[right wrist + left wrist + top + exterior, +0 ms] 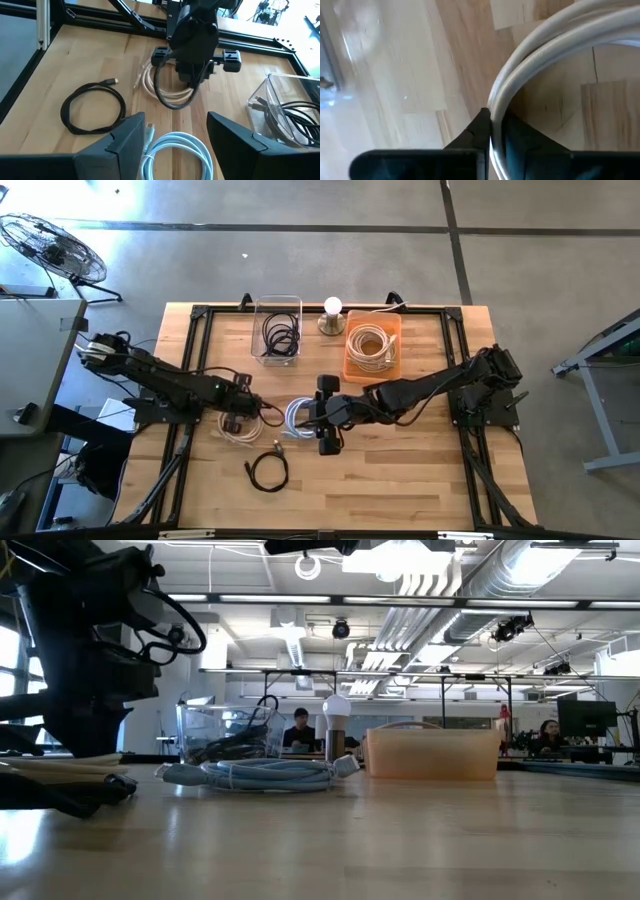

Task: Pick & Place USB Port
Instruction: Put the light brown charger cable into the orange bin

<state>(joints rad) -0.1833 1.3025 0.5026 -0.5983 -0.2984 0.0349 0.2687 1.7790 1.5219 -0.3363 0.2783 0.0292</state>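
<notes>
Left pincer (243,412) is closed on the cream cable coil (535,60), which lies on the surface (400,470) left of centre. Right pincer (172,137) stands half open, holding nothing, just over the light blue cable coil (175,152) at mid-surface. A black cable coil (268,471) lies apart near the front edge, open wood around it. Clear bin (277,330) and orange bin (373,347), both holding cables, sit toward the rear edge. No legible writing.

2 dark jointed arms (170,385), looped cables
</notes>
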